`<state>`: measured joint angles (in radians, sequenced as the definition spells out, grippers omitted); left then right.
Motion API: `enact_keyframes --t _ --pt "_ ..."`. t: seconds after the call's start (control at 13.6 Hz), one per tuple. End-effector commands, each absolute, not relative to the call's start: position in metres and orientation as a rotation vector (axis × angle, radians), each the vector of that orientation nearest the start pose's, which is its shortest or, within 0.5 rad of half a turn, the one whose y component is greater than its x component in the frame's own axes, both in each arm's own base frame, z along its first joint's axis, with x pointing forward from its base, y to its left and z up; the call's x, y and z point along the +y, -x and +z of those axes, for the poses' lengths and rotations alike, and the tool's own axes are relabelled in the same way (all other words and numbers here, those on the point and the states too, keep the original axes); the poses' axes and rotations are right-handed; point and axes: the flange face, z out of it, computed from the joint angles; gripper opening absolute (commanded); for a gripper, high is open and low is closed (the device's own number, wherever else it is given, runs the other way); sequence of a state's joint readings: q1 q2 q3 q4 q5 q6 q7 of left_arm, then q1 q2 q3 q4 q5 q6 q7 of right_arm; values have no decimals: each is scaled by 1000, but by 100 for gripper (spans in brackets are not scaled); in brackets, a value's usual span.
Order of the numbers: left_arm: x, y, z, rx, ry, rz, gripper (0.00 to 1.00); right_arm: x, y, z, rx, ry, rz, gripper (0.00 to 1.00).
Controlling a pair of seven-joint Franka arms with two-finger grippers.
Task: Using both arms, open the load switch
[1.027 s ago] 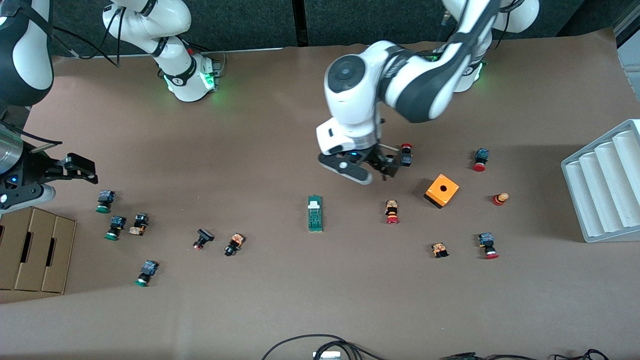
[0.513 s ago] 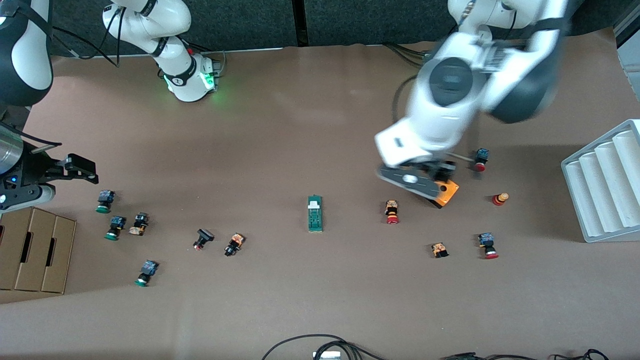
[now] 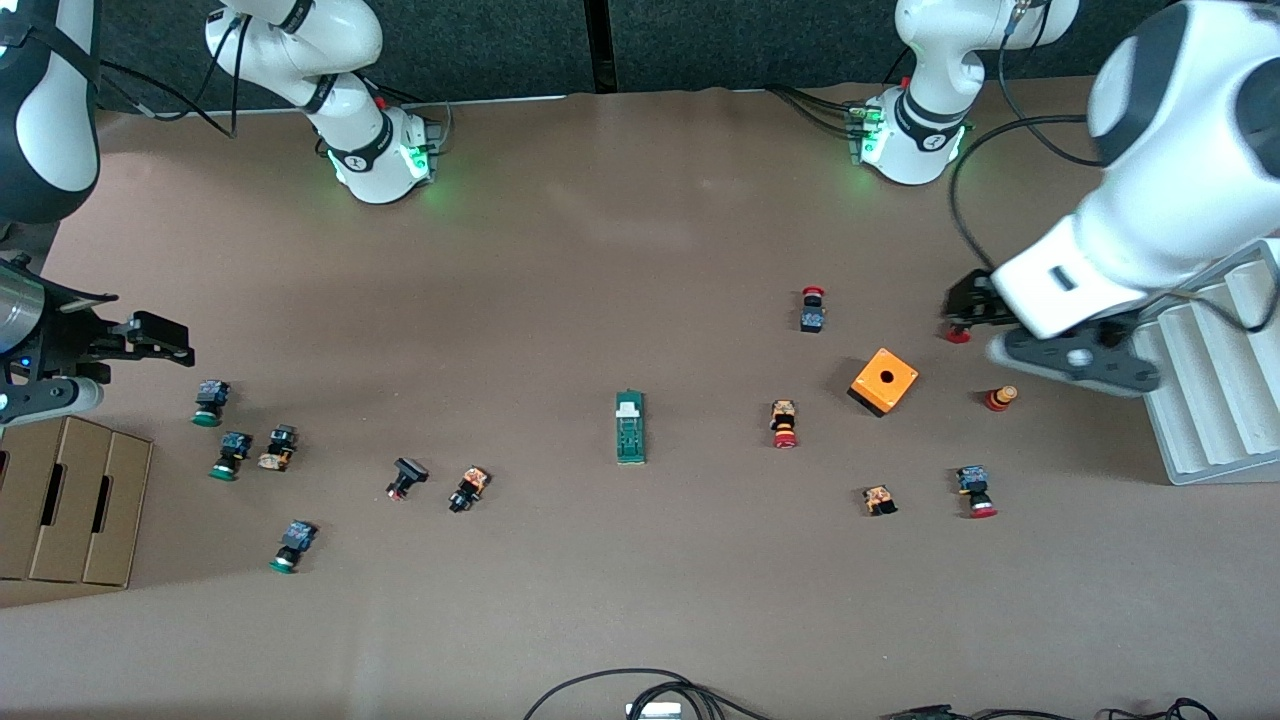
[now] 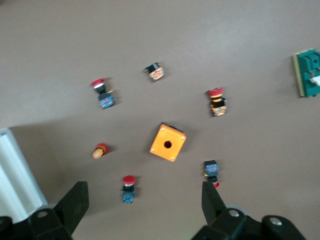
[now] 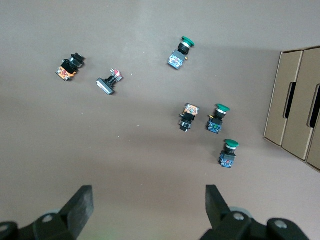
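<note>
Clearly neither arm had a hold on anything. The load switch [image 3: 630,427] lay flat on the table [image 3: 620,250] near the centre of the front frame, its white piece at the upper end, with nothing touching it; in the left wrist view much of its body [image 4: 309,73] showed at the right border.

The left pincer [image 3: 1010,330] hung empty with jaws spread wide at the right of the frame, over the table beside the white ridged tray [image 3: 1215,370], well apart from the switch. An orange cube [image 3: 884,381] and several red-capped buttons [image 3: 784,424] lay between it and the switch.

The right pincer [image 3: 130,340] waited at the left edge of the frame, also wide open and empty, above a cluster of green-capped buttons [image 3: 209,402] and near a cardboard box [image 3: 70,500].

Several risks seemed likely. Either arm, sweeping low toward the centre, could knock the scattered buttons or the cube. The switch was slim and unclamped, so a one-sided touch would probably slide or spin it. Both arms converging on so small a part could also crowd or strike each other.
</note>
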<state>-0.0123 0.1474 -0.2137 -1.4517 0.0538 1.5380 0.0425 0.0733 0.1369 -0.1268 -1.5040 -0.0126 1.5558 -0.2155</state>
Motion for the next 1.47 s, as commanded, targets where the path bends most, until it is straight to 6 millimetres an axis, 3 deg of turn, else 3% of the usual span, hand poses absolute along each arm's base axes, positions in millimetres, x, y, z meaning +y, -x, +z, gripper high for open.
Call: enact_keyframes --t 0.0,0.29,0.44,1.39 --pt "-57 -557 598 267 3105 75 100 -32 -591 581 -218 3144 128 100" --pt "-24 -547 596 170 3109 8 100 -30 -591 581 -221 3146 128 100" --pt "-12 -533 596 129 3109 -45 100 -34 -591 581 -214 3145 128 100" --pt "-9 -536 600 -13 3103 29 100 -41 -592 578 -134 3148 139 100"
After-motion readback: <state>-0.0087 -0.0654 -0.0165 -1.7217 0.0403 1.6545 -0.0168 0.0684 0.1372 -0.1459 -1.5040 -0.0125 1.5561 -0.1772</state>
